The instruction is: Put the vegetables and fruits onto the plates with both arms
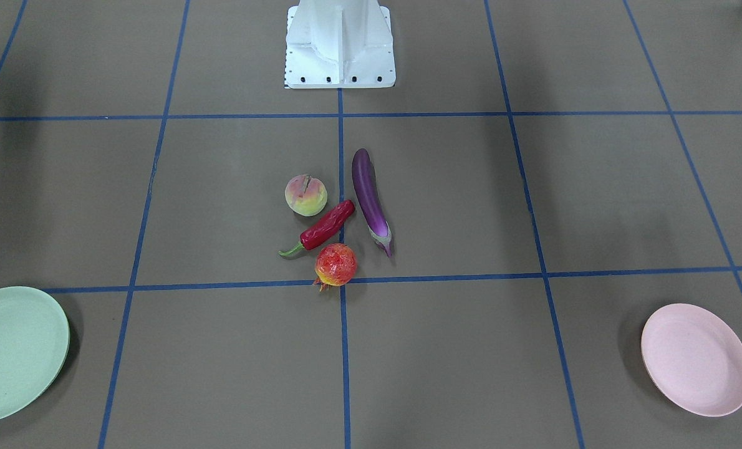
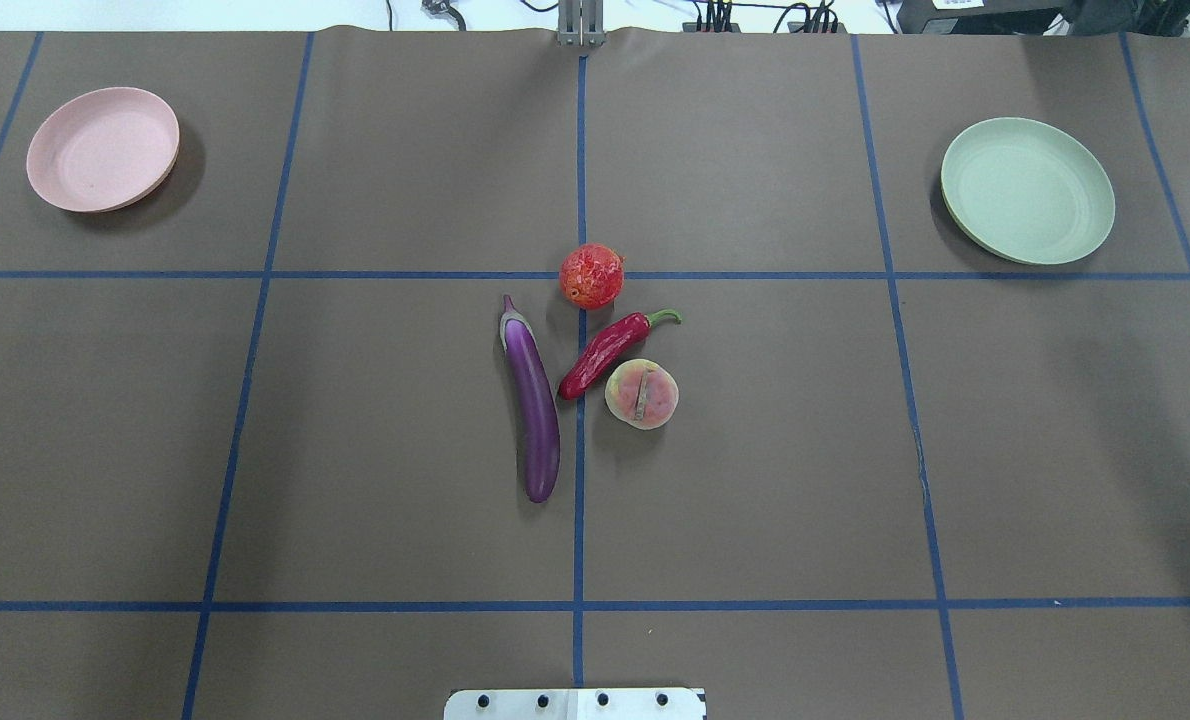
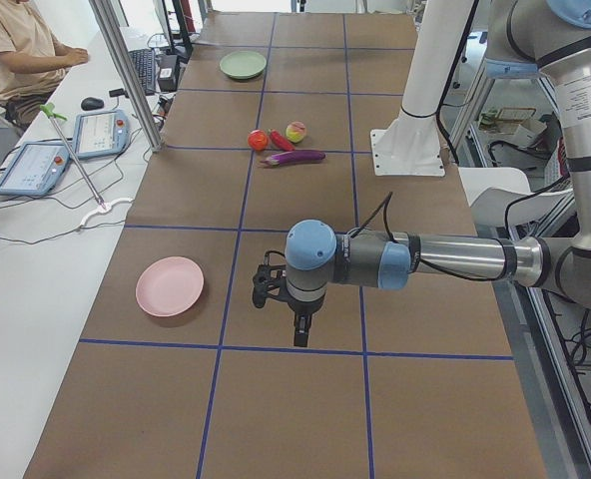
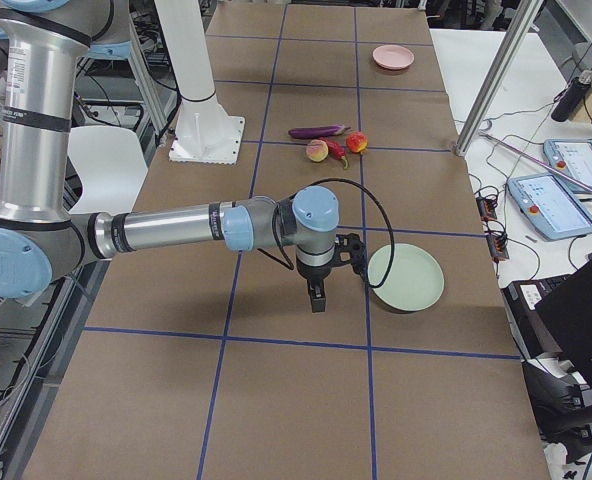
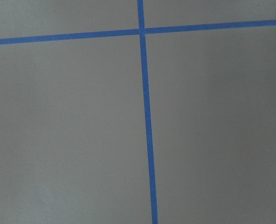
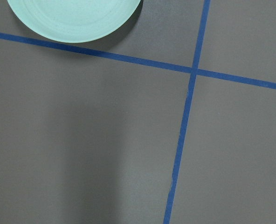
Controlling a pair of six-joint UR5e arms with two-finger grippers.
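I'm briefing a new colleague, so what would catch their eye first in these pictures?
A tight cluster at the centre of the table: purple eggplant, red chili pepper, peach and pomegranate. The pink plate sits empty at the far corner on the robot's left, the green plate on its right.

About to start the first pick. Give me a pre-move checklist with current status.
1. Plates empty: ok; pink plate and green plate are bare.
2. Produce unplated, in view: ok; eggplant, chili, peach and pomegranate cluster at centre.
3. Grasp clearance: not ok; chili is crowded between eggplant and peach.
4. Is left end effector open: cannot tell, side view only.
5. Is right end effector open: cannot tell, side view only.
6. Both clear of produce: ok; each hangs well away from the cluster.
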